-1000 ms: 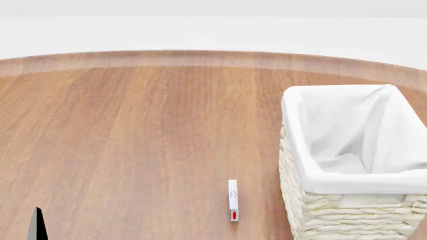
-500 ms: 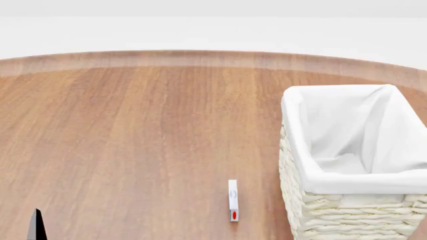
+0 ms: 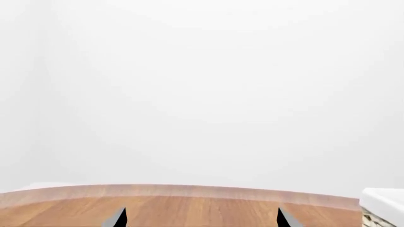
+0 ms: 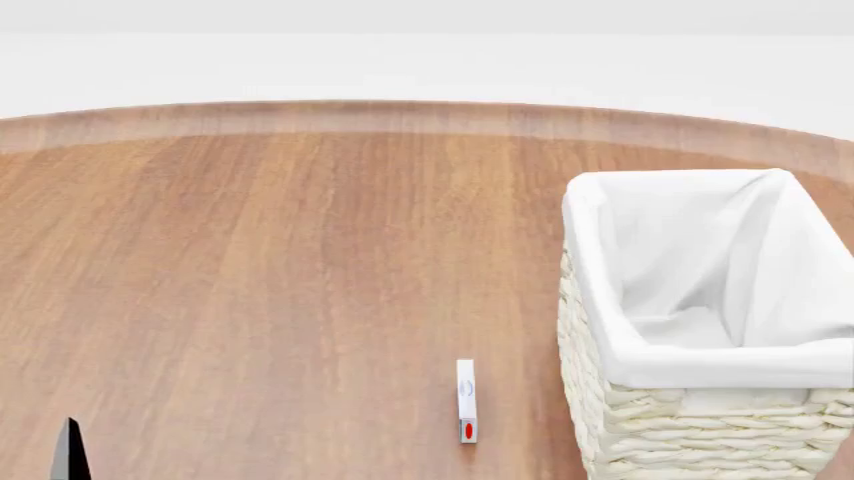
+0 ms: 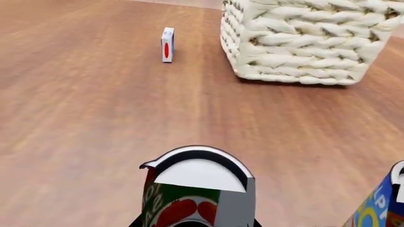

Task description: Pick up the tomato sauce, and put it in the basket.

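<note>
While right wrist camera sits low over desk (image 5: 94,118), tomato sauce (image 5: 196,191) fills near view, upright, silvery top; right tool state: cannot tell. Left tool (image 3: 200,218) fingers apart, above wood desk. Cream wicker basket (image 4: 694,420), white liner, beyond. Small white box (image 4: 466,401) beside basket.

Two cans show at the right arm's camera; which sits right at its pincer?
The tomato sauce, red and green with tomatoes, centred close up; the blue-and-yellow can stands off to the side.

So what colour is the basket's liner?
White, over pale cream wicker; the basket shows its liner best in the head view.
</note>
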Controlling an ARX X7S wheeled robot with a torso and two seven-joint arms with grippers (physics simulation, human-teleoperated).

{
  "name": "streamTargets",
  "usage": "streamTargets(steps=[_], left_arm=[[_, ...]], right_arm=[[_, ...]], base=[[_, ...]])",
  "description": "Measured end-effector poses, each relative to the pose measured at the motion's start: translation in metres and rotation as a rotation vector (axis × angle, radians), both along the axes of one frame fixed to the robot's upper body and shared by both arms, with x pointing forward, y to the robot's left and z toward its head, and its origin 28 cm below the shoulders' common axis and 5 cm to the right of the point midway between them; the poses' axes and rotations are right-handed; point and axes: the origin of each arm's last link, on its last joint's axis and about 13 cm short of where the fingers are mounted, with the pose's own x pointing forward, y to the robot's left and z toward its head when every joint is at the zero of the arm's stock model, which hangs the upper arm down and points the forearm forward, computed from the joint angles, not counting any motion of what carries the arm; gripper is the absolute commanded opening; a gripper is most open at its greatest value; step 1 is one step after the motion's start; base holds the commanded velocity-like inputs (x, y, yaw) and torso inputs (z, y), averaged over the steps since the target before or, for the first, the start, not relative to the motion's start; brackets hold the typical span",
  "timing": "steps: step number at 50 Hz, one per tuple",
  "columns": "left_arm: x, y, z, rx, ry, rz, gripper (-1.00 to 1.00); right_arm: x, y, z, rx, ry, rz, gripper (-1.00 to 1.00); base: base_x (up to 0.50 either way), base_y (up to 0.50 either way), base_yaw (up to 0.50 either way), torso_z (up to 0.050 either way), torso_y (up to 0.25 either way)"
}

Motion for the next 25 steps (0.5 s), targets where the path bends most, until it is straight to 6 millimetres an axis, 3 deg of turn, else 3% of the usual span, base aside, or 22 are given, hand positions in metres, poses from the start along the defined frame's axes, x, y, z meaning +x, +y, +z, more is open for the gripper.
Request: streamTargets(steps=[14,25], left_arm=[[0.000,0.001,-0.002,-0.002,0.006,0.005,1.00],[0.000,0.002,-0.002,-0.004,0.009,0.010,1.00]], right_arm=[[-0.001,0.009,0.003,0.033,0.009,0.060,-1.00],[0.011,0.014,0.012,0.021,-0.003,0.119,-1.00]], base=[[0.00,0.00,0.00,0.000,0.000],[0.00,0.00,0.00,0.000,0.000]])
